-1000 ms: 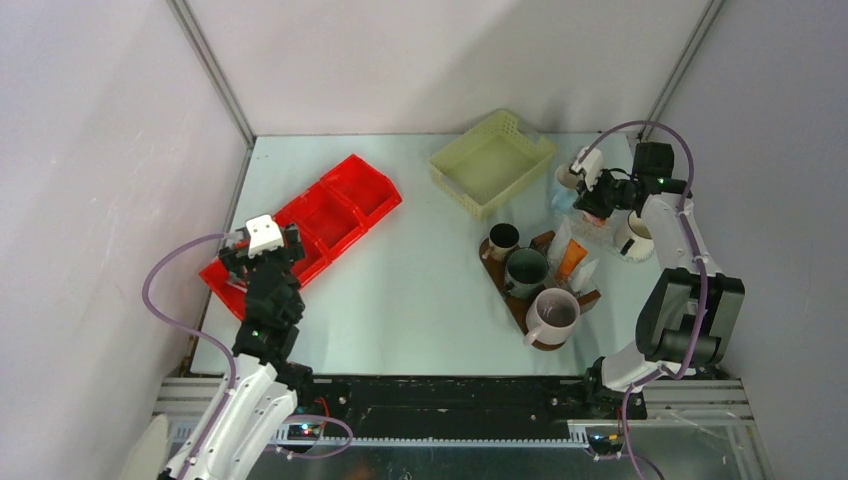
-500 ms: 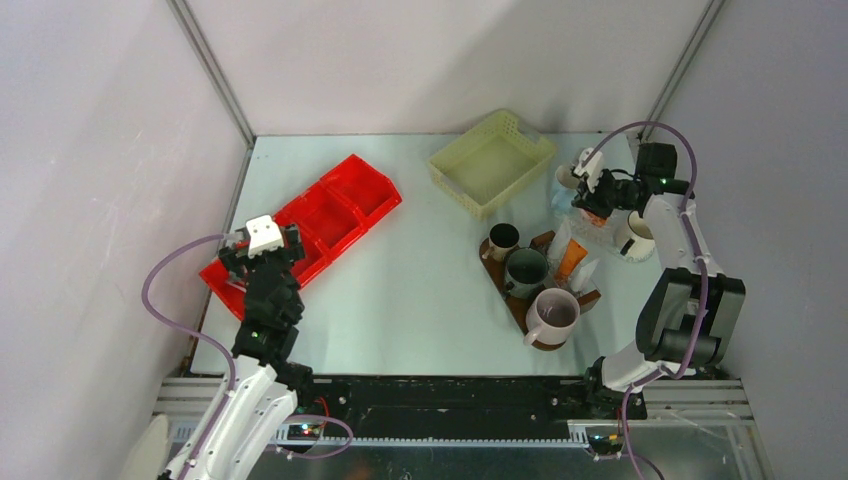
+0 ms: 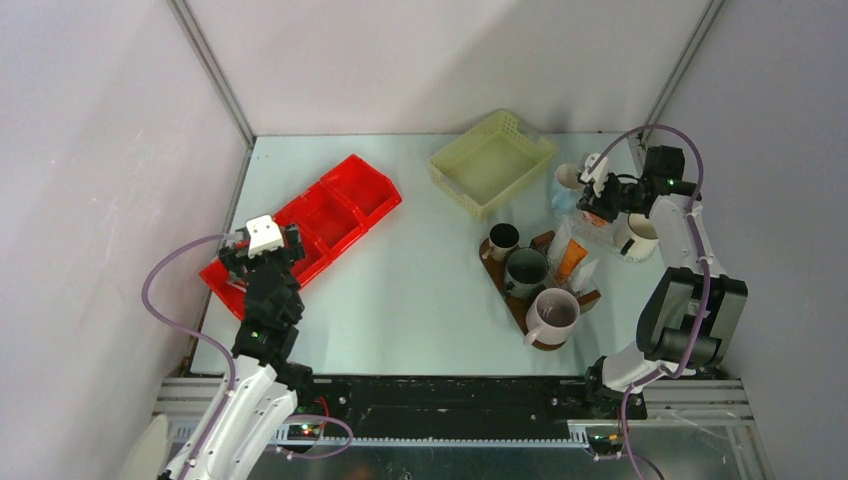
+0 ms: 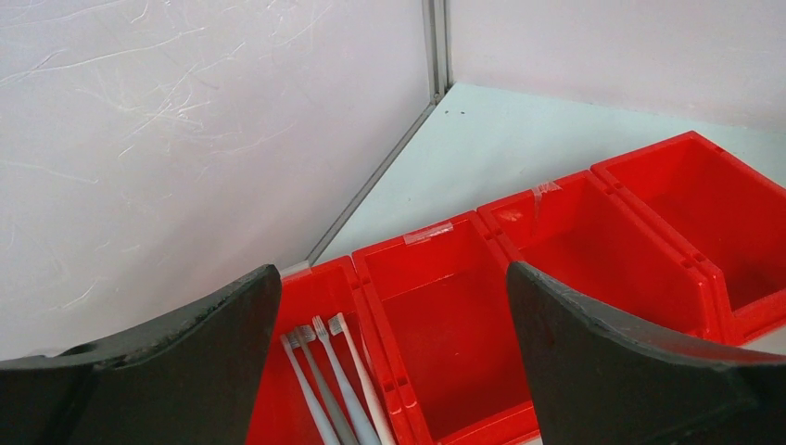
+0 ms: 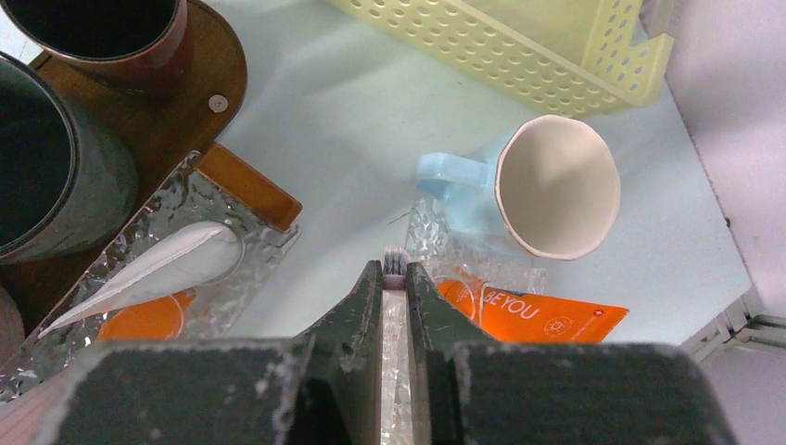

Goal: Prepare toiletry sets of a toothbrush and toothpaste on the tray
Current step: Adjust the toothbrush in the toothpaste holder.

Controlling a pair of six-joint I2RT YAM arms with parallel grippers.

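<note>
While it is pinched between the nearly closed fingers of the right gripper (image 5: 394,278), a slim white toothbrush (image 5: 394,257) is seen with its bristled head poking out just past the fingertips. It is held above the pale table (image 3: 420,290), at the far right, beyond the dark brown oval wooden tray (image 3: 590,297).

Just right of the fingers an orange flat toothpaste tube (image 5: 533,315) lies on the table, partly on crinkled clear wrapping. Close beyond it a pale blue mug with a cream inside (image 5: 556,185) stands upright. To the left, a white wedge-shaped tube (image 5: 158,264) and another orange tube (image 5: 148,320) rest in clear wrapping at the tray's edge.

On the tray stand a small dark brown mug (image 3: 502,240), a dark green mug (image 3: 526,270) and a mauve-grey mug (image 3: 552,315). A white mug (image 3: 635,238) stands off the tray at the right. A pale yellow mesh basket (image 3: 490,160) sits farther back.

Well apart, at the left, the left gripper (image 4: 391,278) is spread wide and holds nothing, above a red compartmented plastic bin (image 4: 482,222). Several white toothbrushes (image 4: 338,380) lie in its nearest compartment.
</note>
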